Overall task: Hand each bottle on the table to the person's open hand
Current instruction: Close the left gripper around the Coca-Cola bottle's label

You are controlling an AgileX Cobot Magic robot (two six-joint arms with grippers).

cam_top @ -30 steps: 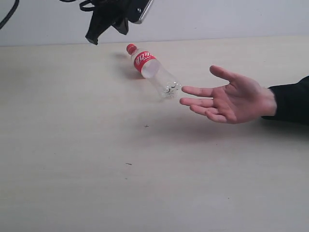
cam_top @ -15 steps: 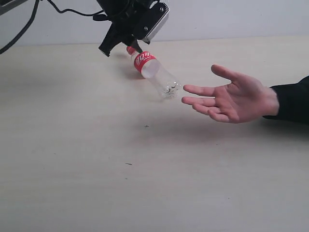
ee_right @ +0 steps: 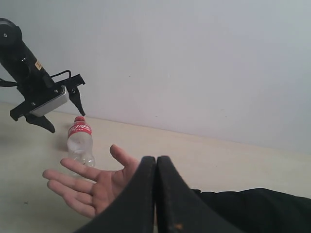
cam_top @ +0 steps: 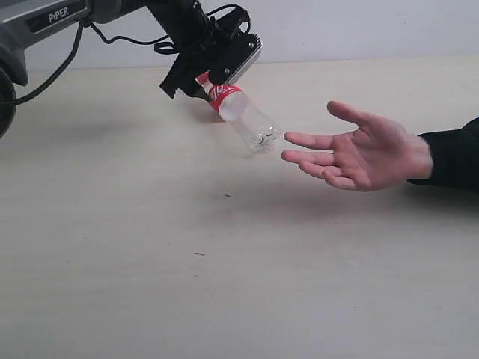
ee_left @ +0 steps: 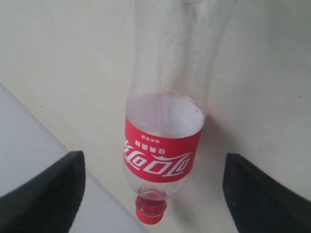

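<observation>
One clear plastic bottle with red label and cap [cam_top: 238, 112] lies sideways on the pale beige table [cam_top: 224, 284], base near the person's open hand [cam_top: 367, 153]; black left gripper [ee_left: 154, 194], jaws spread astride the label, should lower squarely and pinch there, while the right gripper [ee_right: 156, 194] sits pressed together.

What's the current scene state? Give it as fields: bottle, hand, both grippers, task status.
bottle: one in view, clear with red label and cap, lying on its side, base toward the person
table: pale beige, a few dark specks
hand: open, palm up, fingertips close to the bottle's base, small gap
left gripper: jaws open, one on each side of the bottle's cap end, no contact seen
right gripper: jaws pressed together, holding nothing
task status: bottle not yet grasped or handed over
</observation>
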